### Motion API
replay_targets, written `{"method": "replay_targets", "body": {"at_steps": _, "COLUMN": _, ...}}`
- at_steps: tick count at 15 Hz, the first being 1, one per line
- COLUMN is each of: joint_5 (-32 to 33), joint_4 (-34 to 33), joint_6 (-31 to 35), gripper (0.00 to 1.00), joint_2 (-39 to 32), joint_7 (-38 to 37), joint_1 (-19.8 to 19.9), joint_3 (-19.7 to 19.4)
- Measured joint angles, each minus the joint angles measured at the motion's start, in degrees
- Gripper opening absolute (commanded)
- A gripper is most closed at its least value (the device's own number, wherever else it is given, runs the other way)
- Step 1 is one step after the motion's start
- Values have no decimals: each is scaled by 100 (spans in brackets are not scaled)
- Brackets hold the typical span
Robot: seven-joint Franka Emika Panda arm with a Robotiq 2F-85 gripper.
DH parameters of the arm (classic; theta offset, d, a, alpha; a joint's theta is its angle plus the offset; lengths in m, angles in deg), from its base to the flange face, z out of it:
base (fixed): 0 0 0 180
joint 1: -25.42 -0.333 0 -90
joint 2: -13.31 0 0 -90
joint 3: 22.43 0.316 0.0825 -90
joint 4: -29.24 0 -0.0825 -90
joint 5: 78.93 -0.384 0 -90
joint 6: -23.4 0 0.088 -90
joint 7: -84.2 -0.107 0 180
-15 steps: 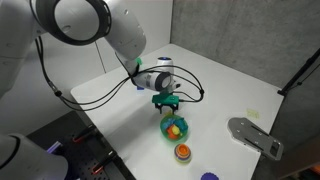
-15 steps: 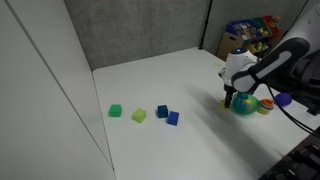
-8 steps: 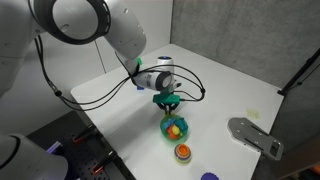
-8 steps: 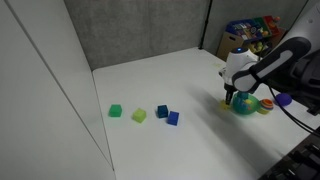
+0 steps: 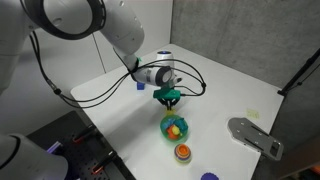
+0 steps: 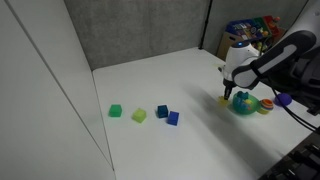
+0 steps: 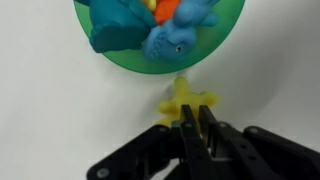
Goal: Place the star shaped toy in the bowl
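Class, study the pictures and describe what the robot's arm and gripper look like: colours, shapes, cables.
The arm is built of fat, rounded white segments with dark rings at the joints. Thin black cables loop loosely beside it towards the white wrist. In the wrist view the gripper has a black frame and two narrow black fingers. No markings are readable.

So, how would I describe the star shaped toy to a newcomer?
On the white table, find the teal-green bowl holding blue and orange toys. Just outside its rim, at the tips of the gripper, is the star shaped toy. Unlike those toys, it is pale yellow and not in the bowl.
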Motion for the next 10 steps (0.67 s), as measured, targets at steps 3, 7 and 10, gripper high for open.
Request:
{"method": "replay_targets", "body": {"at_steps": 3, "joint_5": -6, "joint_4": 57, "joint_6": -42, "gripper": 5, "joint_2": 275, "joint_7": -84, "joint_1": -30, "joint_3": 33}}
{"method": "replay_targets", "body": {"at_steps": 7, "joint_5": -12, "joint_4": 224, "joint_6": -303, "gripper": 5, "joint_2": 743, "joint_7": -239, "joint_1": -55, "joint_3": 38}}
{"method": "replay_targets", "body": {"at_steps": 10, "joint_5": -6, "joint_4": 393, "joint_6": -526, "gripper": 5, "joint_2": 1125, "joint_7": -427, "joint_1": -71, "joint_3": -59}}
